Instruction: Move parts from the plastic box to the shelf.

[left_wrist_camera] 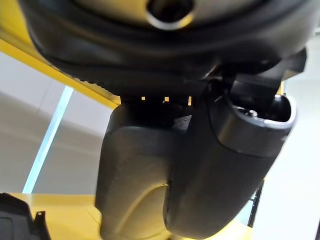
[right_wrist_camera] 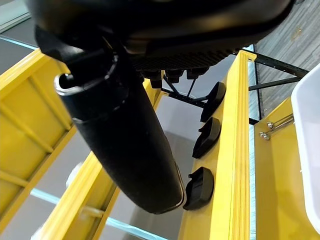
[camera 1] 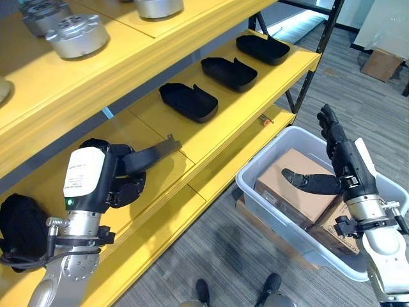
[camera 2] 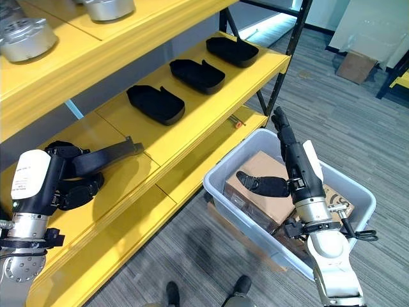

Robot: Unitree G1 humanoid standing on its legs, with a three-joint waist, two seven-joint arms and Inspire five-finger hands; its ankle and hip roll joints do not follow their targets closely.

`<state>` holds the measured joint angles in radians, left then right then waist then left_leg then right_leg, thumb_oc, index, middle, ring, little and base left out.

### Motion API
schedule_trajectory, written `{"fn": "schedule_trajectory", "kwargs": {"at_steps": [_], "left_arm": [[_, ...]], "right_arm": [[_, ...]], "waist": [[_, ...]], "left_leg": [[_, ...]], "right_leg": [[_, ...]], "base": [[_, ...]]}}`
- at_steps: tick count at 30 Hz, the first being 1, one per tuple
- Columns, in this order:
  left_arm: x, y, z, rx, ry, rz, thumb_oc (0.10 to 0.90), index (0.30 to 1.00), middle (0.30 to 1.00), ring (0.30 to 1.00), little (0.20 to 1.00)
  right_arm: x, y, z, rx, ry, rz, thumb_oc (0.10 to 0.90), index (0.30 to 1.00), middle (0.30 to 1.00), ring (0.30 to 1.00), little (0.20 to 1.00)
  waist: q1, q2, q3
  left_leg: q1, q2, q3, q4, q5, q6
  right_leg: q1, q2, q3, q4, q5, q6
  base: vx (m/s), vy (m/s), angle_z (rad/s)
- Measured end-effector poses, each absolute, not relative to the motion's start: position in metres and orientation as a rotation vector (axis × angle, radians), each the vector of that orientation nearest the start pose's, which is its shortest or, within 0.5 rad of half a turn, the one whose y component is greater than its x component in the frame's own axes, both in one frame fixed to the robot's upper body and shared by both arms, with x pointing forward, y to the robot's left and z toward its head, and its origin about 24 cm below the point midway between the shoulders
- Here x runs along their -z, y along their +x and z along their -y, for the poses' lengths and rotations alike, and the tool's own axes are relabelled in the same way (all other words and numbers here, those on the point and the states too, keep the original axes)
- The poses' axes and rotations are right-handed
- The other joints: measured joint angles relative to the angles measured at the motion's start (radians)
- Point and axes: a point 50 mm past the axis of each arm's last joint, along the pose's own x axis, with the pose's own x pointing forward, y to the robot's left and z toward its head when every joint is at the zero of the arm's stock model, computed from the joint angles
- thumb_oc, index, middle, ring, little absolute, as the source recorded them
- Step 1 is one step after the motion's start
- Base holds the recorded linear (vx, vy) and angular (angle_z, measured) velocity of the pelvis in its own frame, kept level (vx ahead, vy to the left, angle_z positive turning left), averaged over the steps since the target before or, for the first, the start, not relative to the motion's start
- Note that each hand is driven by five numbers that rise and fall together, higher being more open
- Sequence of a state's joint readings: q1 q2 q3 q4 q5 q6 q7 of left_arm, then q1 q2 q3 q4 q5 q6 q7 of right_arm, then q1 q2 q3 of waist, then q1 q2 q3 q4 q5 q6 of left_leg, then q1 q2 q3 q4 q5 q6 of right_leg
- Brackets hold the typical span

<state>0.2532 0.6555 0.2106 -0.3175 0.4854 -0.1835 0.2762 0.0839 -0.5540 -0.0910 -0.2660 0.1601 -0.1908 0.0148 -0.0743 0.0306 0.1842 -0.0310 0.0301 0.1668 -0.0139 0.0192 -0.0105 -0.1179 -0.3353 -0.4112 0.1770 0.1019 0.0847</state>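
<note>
Left hand (camera 1: 121,173) curled round a black part with a grey bar, over the yellow shelf (camera 1: 211,137) front edge, right hand (camera 1: 342,153) fingers straight, above the plastic box (camera 1: 268,166) holding cardboard boxes (camera 1: 297,192).

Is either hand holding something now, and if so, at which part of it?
The left hand is curled round a dark flat part at its near end, above the yellow shelf. The right hand, over the plastic box, holds nothing.

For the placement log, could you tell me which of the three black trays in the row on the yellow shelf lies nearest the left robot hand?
The black tray at the row's near end; the other two trays lie farther from the left robot hand.
</note>
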Motion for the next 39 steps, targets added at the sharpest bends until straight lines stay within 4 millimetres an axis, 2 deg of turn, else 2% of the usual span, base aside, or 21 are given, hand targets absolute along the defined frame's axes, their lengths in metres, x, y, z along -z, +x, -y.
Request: {"fn": "schedule_trajectory", "kwargs": {"at_steps": [1, 2, 3, 4, 5, 7, 8, 10, 14, 22, 26, 30, 39], "left_arm": [[-0.142, 0.2, -0.265, -0.24, 1.156, 0.424, 0.4, 0.3, 0.3, 0.3, 0.3], [-0.144, 0.202, -0.267, -0.24, 1.169, 0.426, 0.4, 0.3, 0.3, 0.3, 0.3], [-0.145, 0.203, -0.267, -0.238, 1.177, 0.426, 0.4, 0.3, 0.3, 0.3, 0.3], [-0.146, 0.204, -0.268, -0.237, 1.179, 0.429, 0.4, 0.3, 0.3, 0.3, 0.3], [-0.143, 0.204, -0.266, -0.238, 1.164, 0.425, 0.4, 0.3, 0.3, 0.3, 0.3], [-0.143, 0.205, -0.265, -0.222, 1.169, 0.423, 0.4, 0.3, 0.3, 0.3, 0.3], [-0.143, 0.206, -0.264, -0.216, 1.165, 0.425, 0.4, 0.3, 0.3, 0.3, 0.3], [-0.143, 0.207, -0.263, -0.212, 1.162, 0.431, 0.4, 0.3, 0.3, 0.3, 0.3], [-0.143, 0.207, -0.262, -0.22, 1.143, 0.432, 0.4, 0.3, 0.3, 0.3, 0.3], [-0.139, 0.205, -0.259, -0.26, 1.083, 0.427, 0.4, 0.3, 0.3, 0.3, 0.3], [-0.142, 0.203, -0.263, -0.287, 1.09, 0.431, 0.4, 0.3, 0.3, 0.3, 0.3], [-0.151, 0.2, -0.274, -0.385, 1.103, 0.456, 0.4, 0.3, 0.3, 0.3, 0.3], [-0.149, 0.196, -0.277, -0.415, 1.125, 0.446, 0.4, 0.3, 0.3, 0.3, 0.3]], "right_arm": [[-0.133, 0.23, 0.231, -0.064, -0.404, 0.377, 0.9, 1.0, 1.0, 1.0, 1.0], [-0.13, 0.229, 0.229, -0.085, -0.402, 0.363, 0.9, 1.0, 1.0, 1.0, 1.0], [-0.125, 0.228, 0.226, -0.098, -0.397, 0.345, 0.9, 1.0, 1.0, 1.0, 1.0], [-0.121, 0.225, 0.227, -0.104, -0.394, 0.327, 0.9, 1.0, 1.0, 1.0, 1.0], [-0.121, 0.225, 0.229, -0.098, -0.402, 0.321, 0.9, 1.0, 1.0, 1.0, 1.0], [-0.118, 0.225, 0.234, -0.08, -0.405, 0.305, 0.9, 1.0, 1.0, 1.0, 1.0], [-0.115, 0.223, 0.237, -0.069, -0.406, 0.289, 0.9, 1.0, 1.0, 1.0, 1.0], [-0.113, 0.22, 0.242, -0.052, -0.411, 0.274, 0.9, 1.0, 1.0, 1.0, 1.0], [-0.114, 0.22, 0.244, -0.041, -0.414, 0.278, 0.9, 1.0, 1.0, 1.0, 1.0], [-0.115, 0.22, 0.245, -0.028, -0.414, 0.282, 0.9, 1.0, 1.0, 1.0, 1.0], [-0.116, 0.22, 0.245, -0.028, -0.414, 0.284, 0.9, 1.0, 1.0, 1.0, 1.0], [-0.117, 0.219, 0.245, -0.029, -0.416, 0.29, 0.9, 1.0, 1.0, 1.0, 1.0], [-0.116, 0.218, 0.246, -0.023, -0.416, 0.284, 0.9, 1.0, 1.0, 1.0, 1.0]], "waist": [[-0.001, -0.001, -0.001], [-0.005, -0.007, 0.0], [-0.013, -0.009, -0.002], [-0.016, -0.035, -0.009], [-0.024, -0.035, -0.006], [-0.032, -0.029, -0.009], [-0.044, -0.029, -0.009], [-0.039, -0.028, -0.009], [-0.03, -0.02, -0.017], [-0.005, -0.006, -0.028], [0.0, -0.004, -0.03], [-0.001, 0.006, -0.036], [0.003, 0.013, -0.038]], "left_leg": [[0.011, 0.007, -0.002, -0.007, 0.002, 0.003], [0.016, 0.01, -0.017, -0.017, 0.017, 0.004], [0.016, 0.033, -0.03, -0.027, 0.026, 0.001], [0.014, 0.024, -0.044, -0.03, 0.033, -0.009], [0.014, 0.018, -0.056, -0.03, 0.034, -0.012], [-0.001, 0.021, -0.085, -0.029, 0.042, -0.014], [-0.002, 0.02, -0.107, -0.028, 0.044, -0.017], [0.004, 0.025, -0.124, -0.028, 0.052, -0.027], [0.001, 0.04, -0.151, -0.029, 0.058, -0.036], [0.005, 0.04, -0.17, -0.031, 0.065, -0.041], [0.017, 0.04, -0.178, -0.031, 0.07, -0.042], [0.017, 0.04, -0.2, -0.033, 0.074, -0.043], [0.012, 0.038, -0.229, -0.021, 0.08, -0.045]], "right_leg": [[-0.019, 0.0, 0.053, 0.026, -0.001, 0.003], [-0.06, 0.057, 0.178, 0.095, -0.092, 0.031], [-0.066, 0.144, 0.262, 0.124, -0.159, 0.03], [-0.037, 0.22, 0.289, 0.087, -0.192, -0.002], [-0.011, 0.232, 0.295, 0.053, -0.194, -0.027], [-0.002, 0.252, 0.318, 0.052, -0.2, -0.013], [0.011, 0.257, 0.356, 0.051, -0.208, -0.011], [0.024, 0.269, 0.382, 0.038, -0.213, -0.012], [0.058, 0.288, 0.376, -0.013, -0.2, -0.026], [0.1, 0.29, 0.356, -0.073, -0.174, -0.025], [0.13, 0.291, 0.341, -0.093, -0.176, -0.021], [0.143, 0.293, 0.32, -0.1, -0.176, -0.022], [0.159, 0.296, 0.303, -0.102, -0.178, -0.023]], "base": [[0.0, 0.143, 0.34], [0.03, 0.096, 0.14], [0.02, 0.068, 0.3], [0.0, 0.024, 0.52], [0.03, 0.01, 0.41], [0.04, -0.01, 0.43], [0.02, -0.022, 0.53], [0.01, -0.053, 0.32], [-0.01, -0.081, 0.18], [-0.01, -0.07, 0.08], [-0.05, -0.069, 0.13], [-0.04, -0.043, 0.15], [-0.05, -0.044, 0.09]]}}
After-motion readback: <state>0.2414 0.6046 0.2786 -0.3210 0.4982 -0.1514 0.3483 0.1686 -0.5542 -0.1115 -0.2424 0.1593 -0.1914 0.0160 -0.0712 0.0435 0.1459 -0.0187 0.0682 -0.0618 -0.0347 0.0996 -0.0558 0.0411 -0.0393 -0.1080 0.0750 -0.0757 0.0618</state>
